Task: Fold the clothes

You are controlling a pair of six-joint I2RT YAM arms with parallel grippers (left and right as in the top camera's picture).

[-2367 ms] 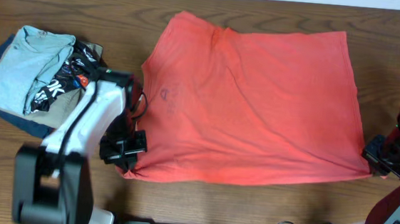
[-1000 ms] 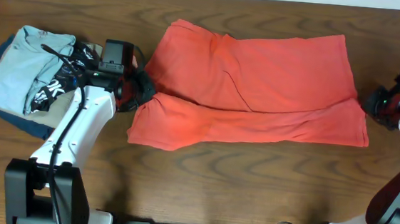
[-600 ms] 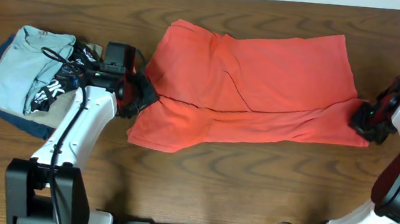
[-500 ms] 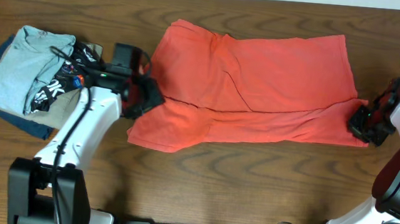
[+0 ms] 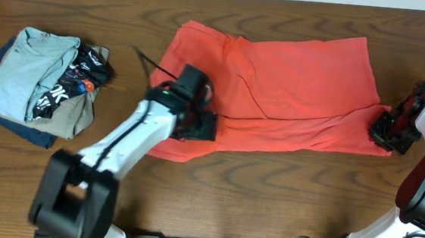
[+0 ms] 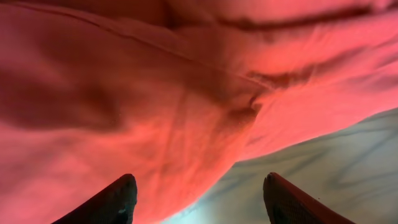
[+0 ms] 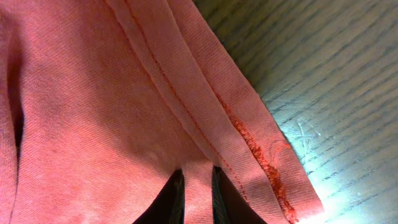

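Note:
The coral-red shirt (image 5: 291, 80) lies across the table with its lower part folded up over itself. In the left wrist view the cloth (image 6: 155, 93) fills most of the frame, its edge running over the wood. My left gripper (image 5: 200, 126) hovers over the shirt's lower-left fold. It is open (image 6: 199, 186), with its two fingers wide apart and nothing between them. My right gripper (image 5: 386, 135) is at the shirt's lower-right corner. It is slightly open, with the cloth loose under its fingertips.
A pile of other clothes sits at the left of the wooden table (image 5: 213, 203): a light blue-grey folded shirt (image 5: 26, 70) and a black printed garment (image 5: 75, 81) on top of darker cloth. The right arm's base stands at the lower right (image 5: 417, 219).
My left gripper let go of the shirt's left edge, opened, and swung right over the lower-left fold. My right gripper came down to the lower-right corner and opened slightly.

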